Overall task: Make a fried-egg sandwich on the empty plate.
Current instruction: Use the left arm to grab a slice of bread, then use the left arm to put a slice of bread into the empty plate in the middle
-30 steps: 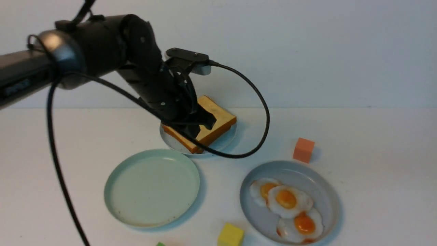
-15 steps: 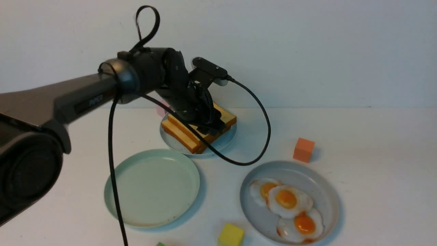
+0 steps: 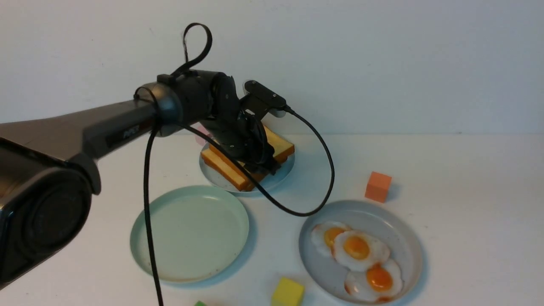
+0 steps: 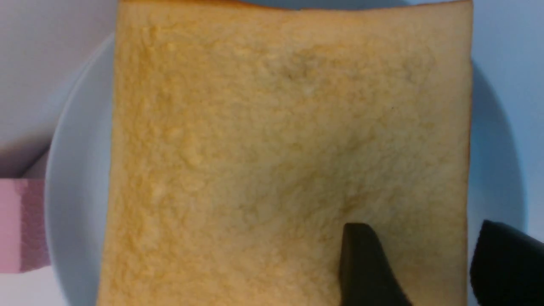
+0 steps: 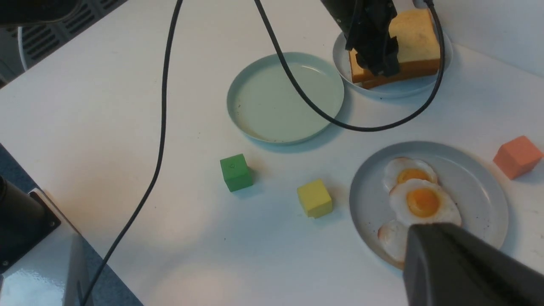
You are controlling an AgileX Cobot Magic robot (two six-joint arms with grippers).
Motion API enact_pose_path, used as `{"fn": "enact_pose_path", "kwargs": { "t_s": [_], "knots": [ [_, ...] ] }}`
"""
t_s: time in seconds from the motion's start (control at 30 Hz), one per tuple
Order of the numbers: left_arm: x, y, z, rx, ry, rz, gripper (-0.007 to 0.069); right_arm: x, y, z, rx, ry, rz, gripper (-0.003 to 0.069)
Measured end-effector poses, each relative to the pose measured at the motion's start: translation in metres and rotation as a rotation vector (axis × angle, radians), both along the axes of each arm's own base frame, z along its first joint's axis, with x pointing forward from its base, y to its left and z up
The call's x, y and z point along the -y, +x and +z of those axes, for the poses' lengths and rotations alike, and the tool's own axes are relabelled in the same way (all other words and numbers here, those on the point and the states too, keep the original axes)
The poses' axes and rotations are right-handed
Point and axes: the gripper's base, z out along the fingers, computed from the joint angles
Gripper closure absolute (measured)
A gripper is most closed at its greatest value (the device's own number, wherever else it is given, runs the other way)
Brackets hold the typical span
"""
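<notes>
Left gripper [image 3: 265, 165] is down on the toast slices [image 3: 280, 146] stacked on the light-blue plate [image 3: 221, 180], jaws spread across one edge of the top slice [image 4: 272, 148], nothing clamped yet; the empty mint plate [image 3: 187, 233] lies just robot-side of it, slightly left.

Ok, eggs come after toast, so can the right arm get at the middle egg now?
Probably yes: the shut right end effector faces the egg with nothing between them, and the left arm is away over the toast.
</notes>
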Motion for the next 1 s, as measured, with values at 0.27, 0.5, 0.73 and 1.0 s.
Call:
{"fn": "enact_pose_path", "kwargs": {
  "t_s": [0.27,0.5,0.73,1.0],
  "knots": [
    [0.002,-0.001,0.000,-0.004,-0.002,-0.003,0.0608,0.000,0.000,0.000,0.000,-0.001,-0.001,0.0637],
    [-0.002,-0.005,0.031,0.065,-0.013,-0.006,0.0607,0.000,0.000,0.000,0.000,-0.001,-0.001,0.0634],
    [-0.021,-0.052,0.129,0.107,-0.081,0.042,0.0607,0.000,0.000,0.000,0.001,-0.004,-0.002,0.0627],
    [-0.061,-0.132,0.098,-0.032,0.008,0.105,0.0607,0.000,0.000,0.000,0.001,-0.006,-0.003,0.0627]
  ]
}}
